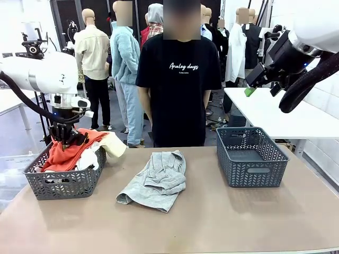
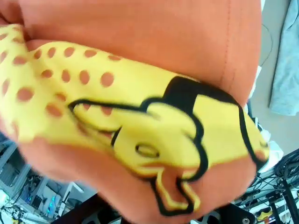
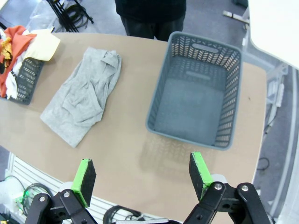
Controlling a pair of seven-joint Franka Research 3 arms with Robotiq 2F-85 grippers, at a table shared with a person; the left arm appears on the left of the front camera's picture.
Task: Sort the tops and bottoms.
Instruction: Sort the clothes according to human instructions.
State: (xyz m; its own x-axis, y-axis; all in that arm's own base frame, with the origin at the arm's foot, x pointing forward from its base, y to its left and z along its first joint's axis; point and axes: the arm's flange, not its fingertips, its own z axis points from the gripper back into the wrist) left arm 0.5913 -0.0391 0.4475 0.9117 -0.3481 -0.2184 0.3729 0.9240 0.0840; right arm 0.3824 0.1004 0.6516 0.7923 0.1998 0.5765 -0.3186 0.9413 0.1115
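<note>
Two claws, two different states. Your left gripper point(image 1: 66, 138) is closed together and clamped on the orange-red top point(image 1: 62, 156). This cloth rises in a bunch up to the claw from the dark basket point(image 1: 63, 185) that stands to the left of the grey garment point(image 1: 156, 180). In the left wrist view the same top point(image 2: 140, 28) is pressed close to the camera and hides the claw. There you see its yellow patch point(image 2: 140, 116), with orange dots and a cartoon shape drawn in black outline.

The cream top point(image 1: 114, 144) hangs over the basket rim on the side nearer to the grey garment. A bit of white cloth point(image 1: 87, 161) lies under the orange one; whether it has print I cannot tell.

Your right gripper point(image 3: 142, 175) hangs high, to the right of the grey garment, with its green pads point(image 3: 85, 179) wide apart and nothing between them. Below it stands the second basket point(image 3: 159, 100).

You can read "Analog days" in white on the black T-shirt point(image 1: 180, 79) of the person behind the grey garment.
</note>
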